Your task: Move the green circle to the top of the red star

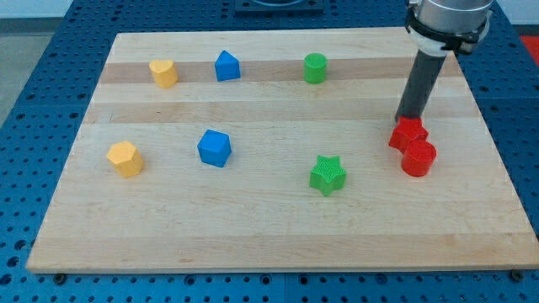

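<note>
Rod planted at the right of the board (84,215), my tip (408,119) down at the far edge of the red star (408,134), seemingly touching it or just shy; contact itself too close to call. No fingers on this rig, nothing clenched or released, just a bare rod for pushing.

Red star sitting near the right edge, pressed up against a red cylinder (418,158) on its near-right side. Green circle (315,68) way over in the far row, a little right of centre, well apart from the tip and from the star. Untouched, by the look of it.

Step in hand, as a judgement: approach not yet made. Tip parked exactly where the green circle wants to end up, on the far side of the star. So, first, clearing out of that spot without nudging the star. Then swinging round to the far-left side of the green circle and driving it right and nearer, toward the space just beyond the star.

Worth watching: stopping short enough not to shunt the star into the red cylinder.

Elsewhere, out of the path: blue triangular block (226,66) and yellow heart (163,73) far left, yellow hexagon-like block (125,158) and blue block (214,148) nearer left, green star (327,174) near centre.
</note>
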Motion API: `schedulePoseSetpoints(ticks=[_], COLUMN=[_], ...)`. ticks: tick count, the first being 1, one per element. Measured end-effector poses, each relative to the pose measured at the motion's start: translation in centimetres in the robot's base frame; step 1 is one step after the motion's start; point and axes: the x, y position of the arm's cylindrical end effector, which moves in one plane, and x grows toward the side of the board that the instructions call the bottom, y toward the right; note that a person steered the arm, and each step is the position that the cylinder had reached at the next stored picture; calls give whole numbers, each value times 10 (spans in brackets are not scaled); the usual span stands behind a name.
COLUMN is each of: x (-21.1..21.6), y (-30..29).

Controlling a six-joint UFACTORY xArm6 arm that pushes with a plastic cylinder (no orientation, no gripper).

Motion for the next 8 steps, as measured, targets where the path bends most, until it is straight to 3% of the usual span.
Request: schedulePoseSetpoints(ticks=[1,4,6,8], x=[-20,-188,-166,-114], y=[0,-38,-144,-160])
